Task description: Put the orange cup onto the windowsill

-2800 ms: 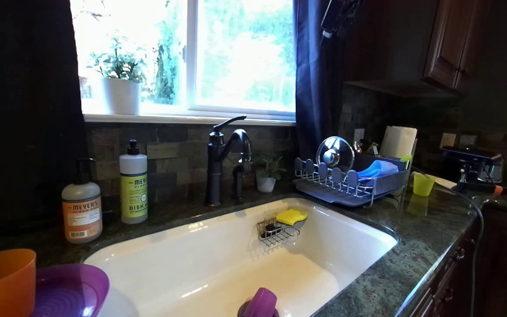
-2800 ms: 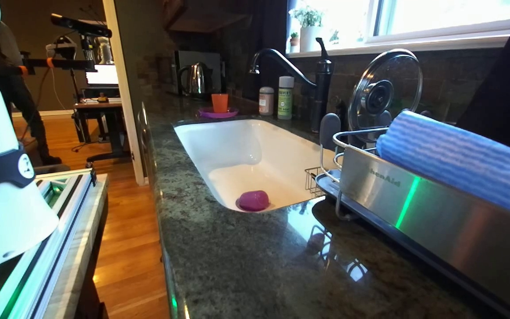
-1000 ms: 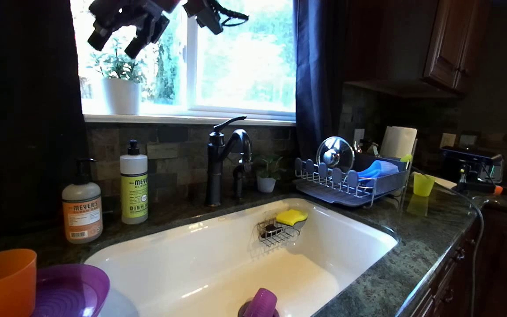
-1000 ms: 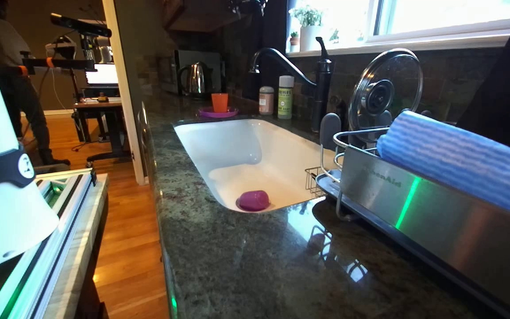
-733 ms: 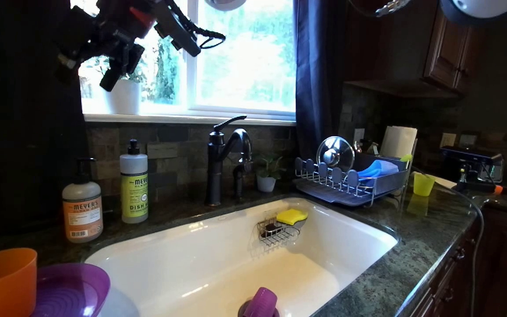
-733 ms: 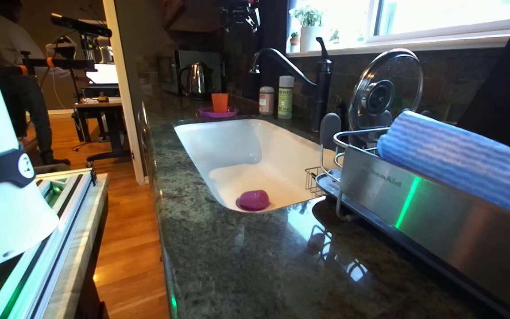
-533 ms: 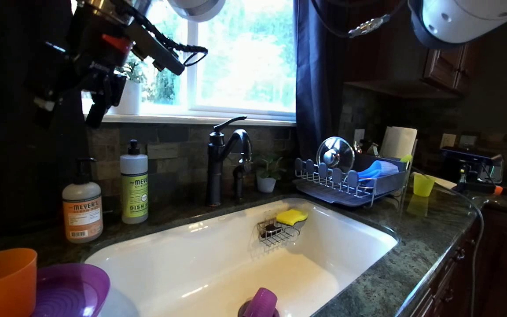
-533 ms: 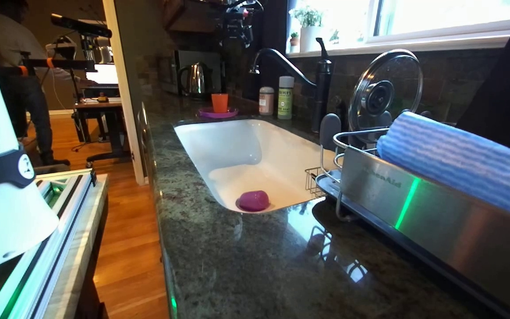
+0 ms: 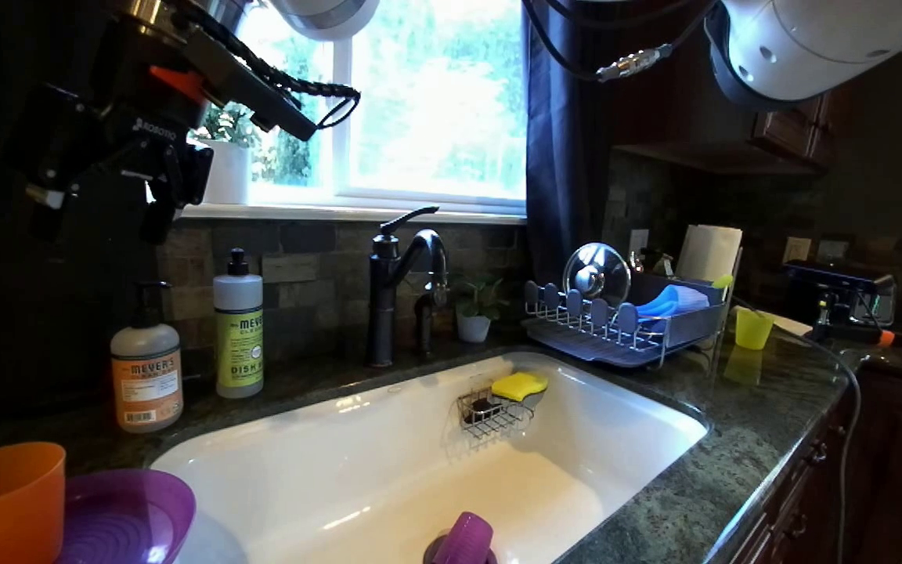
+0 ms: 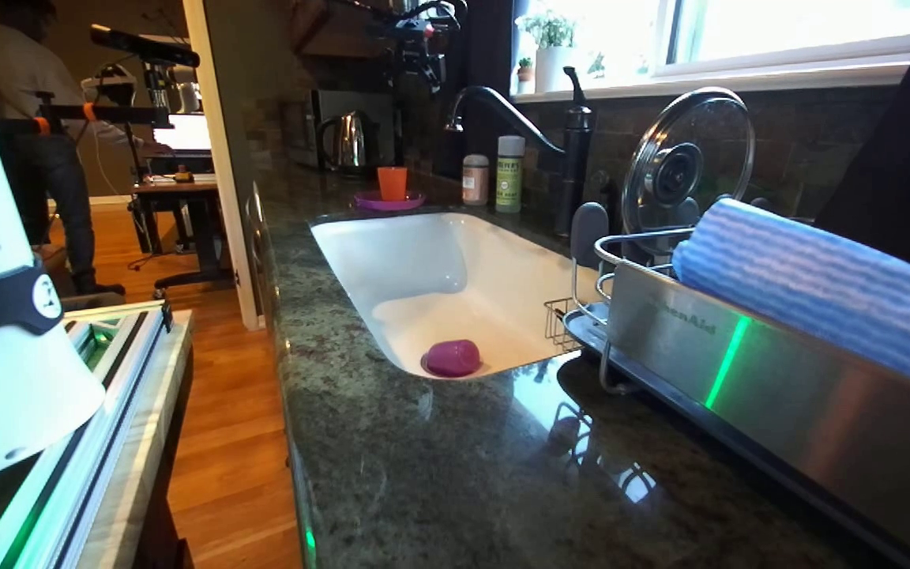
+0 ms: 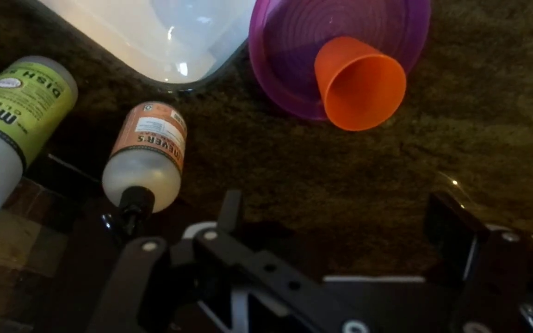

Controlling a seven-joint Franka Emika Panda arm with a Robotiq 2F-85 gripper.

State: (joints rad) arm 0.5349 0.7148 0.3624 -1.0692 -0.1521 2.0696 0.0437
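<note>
Jaws spread wide, nothing between them, high over bench [image 11: 252,148]. Orange cup [image 11: 361,84] stands upright on purple dish [image 11: 289,69], apart from jaws. Apparently approach step; next likely: move over cup, lower around it, grip; windowsill [image 9: 302,212] comes later.

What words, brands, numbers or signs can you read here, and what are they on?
"MEYER'S", with fainter "CLEAN DAY": orange-labelled bottle.
"MEYE" (cut off), "CLEAN", "DISH": green-labelled bottle.
"ROBOTIQ": the gripper.
"KA", its start out of frame: dark band on the white arm.
"enAid", its start blurred: dish rack.
Too small or blurred: other print on both bottles, and the arm's round badge. No readable numbers.
</note>
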